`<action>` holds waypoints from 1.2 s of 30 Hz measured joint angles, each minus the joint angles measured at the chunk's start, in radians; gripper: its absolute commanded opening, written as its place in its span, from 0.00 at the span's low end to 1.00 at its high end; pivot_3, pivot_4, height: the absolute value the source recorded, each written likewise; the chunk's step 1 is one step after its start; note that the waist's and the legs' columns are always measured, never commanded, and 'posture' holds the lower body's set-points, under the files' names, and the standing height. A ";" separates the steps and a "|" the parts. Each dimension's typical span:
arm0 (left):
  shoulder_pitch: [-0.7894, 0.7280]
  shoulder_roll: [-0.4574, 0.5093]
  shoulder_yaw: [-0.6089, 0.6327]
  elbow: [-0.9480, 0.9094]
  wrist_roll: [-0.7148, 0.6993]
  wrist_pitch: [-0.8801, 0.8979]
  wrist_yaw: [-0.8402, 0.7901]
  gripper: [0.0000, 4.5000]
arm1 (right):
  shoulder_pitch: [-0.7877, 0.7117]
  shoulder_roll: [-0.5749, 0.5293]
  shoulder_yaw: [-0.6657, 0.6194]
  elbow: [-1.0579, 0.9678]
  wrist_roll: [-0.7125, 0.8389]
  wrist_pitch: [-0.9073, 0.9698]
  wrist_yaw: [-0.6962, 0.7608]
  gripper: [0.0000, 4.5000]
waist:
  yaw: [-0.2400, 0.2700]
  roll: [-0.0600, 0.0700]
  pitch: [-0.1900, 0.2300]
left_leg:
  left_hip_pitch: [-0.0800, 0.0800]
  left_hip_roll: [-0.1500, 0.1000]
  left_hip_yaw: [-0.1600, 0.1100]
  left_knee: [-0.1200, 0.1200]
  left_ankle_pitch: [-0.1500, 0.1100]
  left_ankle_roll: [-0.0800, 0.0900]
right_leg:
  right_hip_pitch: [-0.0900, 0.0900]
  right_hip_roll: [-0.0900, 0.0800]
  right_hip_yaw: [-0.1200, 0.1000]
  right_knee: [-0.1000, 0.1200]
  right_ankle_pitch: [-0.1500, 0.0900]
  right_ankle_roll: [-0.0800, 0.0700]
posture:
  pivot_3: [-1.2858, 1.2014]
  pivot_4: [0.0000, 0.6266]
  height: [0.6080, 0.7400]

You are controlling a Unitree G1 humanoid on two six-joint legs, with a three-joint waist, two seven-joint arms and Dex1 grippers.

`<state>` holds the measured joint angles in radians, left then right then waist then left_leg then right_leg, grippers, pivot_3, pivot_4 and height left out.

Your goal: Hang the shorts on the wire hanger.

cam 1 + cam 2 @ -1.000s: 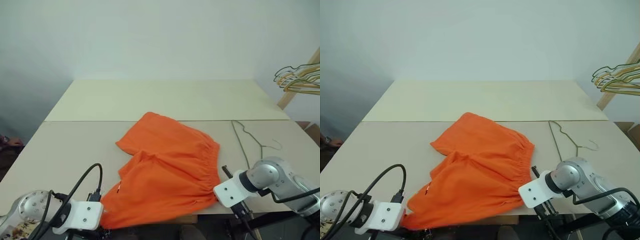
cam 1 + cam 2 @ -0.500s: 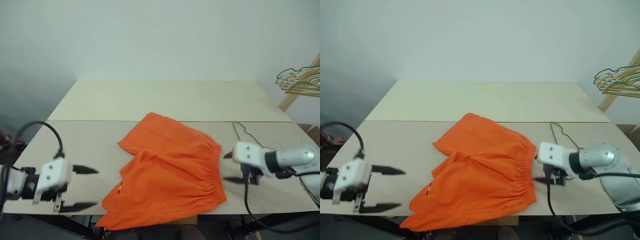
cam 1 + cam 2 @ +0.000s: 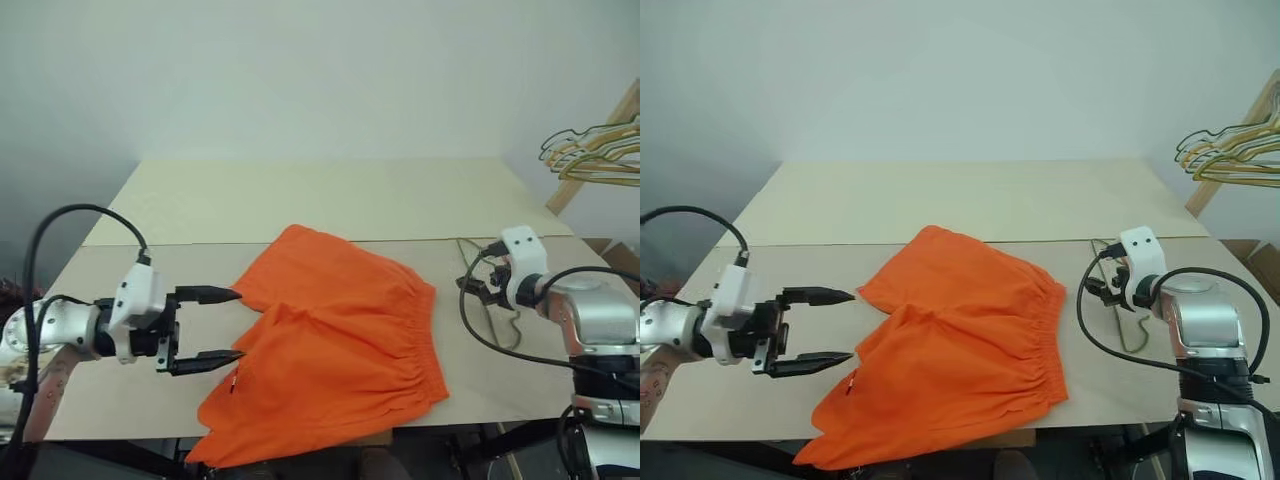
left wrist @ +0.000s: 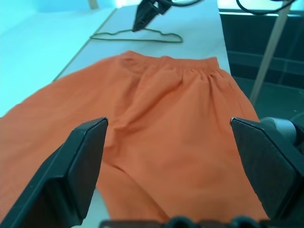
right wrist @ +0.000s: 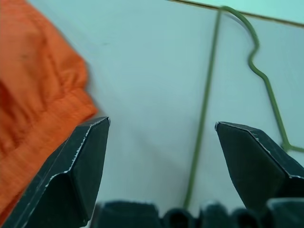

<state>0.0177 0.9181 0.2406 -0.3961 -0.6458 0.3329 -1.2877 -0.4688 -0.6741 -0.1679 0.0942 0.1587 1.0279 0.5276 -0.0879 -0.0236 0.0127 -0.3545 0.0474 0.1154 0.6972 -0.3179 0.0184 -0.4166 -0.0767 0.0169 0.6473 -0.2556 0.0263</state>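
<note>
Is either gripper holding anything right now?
No. The left gripper is open beside the shorts; the right gripper is open above the wire hanger.

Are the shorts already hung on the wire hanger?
No. The shorts lie spread flat on the table; the wire hanger lies beside them, apart.

Pale beige table (image 3: 330, 200), seam across middle. Orange shorts (image 3: 335, 345) flat at centre; wire hanger (image 3: 1120, 300) at 3 o'clock, apart.

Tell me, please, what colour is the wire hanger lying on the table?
Dark olive green; the wire hanger shows best in the right wrist view.
</note>
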 measured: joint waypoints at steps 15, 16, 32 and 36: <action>-0.005 -0.027 -0.048 -0.077 -0.007 0.000 0.021 1.00 | -0.087 -0.018 0.115 0.379 -0.008 -0.182 0.105 0.92 | -0.033 0.001 0.000 | 0.002 0.000 -0.005 0.000 0.000 0.001 | 0.004 0.000 0.001 -0.001 0.000 0.001 | 0.49 0.00 1.00; -0.005 -0.028 -0.050 -0.080 -0.007 0.001 0.022 1.00 | -0.094 -0.018 0.118 0.400 -0.011 -0.193 0.105 0.92 | -0.033 0.001 0.000 | 0.002 0.000 -0.005 0.000 0.000 0.001 | 0.004 0.000 0.001 -0.001 0.000 0.001 | 0.49 0.00 1.00; -0.027 -0.043 -0.078 -0.097 -0.014 0.001 0.033 1.00 | -0.155 -0.034 0.211 0.466 -0.053 -0.142 0.214 0.72 | -0.033 0.001 -0.001 | 0.011 0.001 -0.006 -0.001 -0.001 0.001 | 0.014 0.000 0.000 -0.004 0.000 0.001 | 0.49 0.00 1.00; -0.027 -0.049 -0.084 -0.097 -0.003 -0.001 0.041 1.00 | -0.157 -0.032 0.224 0.466 -0.082 -0.144 0.191 0.41 | -0.033 0.000 -0.001 | 0.011 0.001 -0.006 -0.001 -0.001 0.001 | 0.014 0.000 0.000 -0.004 0.000 0.001 | 0.49 0.00 1.00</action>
<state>-0.0094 0.8693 0.1565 -0.4934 -0.6486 0.3314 -1.2468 -0.6254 -0.7059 0.0557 0.5604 0.0770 0.8841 0.7187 -0.1206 -0.0238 0.0112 -0.3436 0.0485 0.1093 0.6957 -0.3185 0.0194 -0.4024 -0.0764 0.0165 0.6435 -0.2554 0.0274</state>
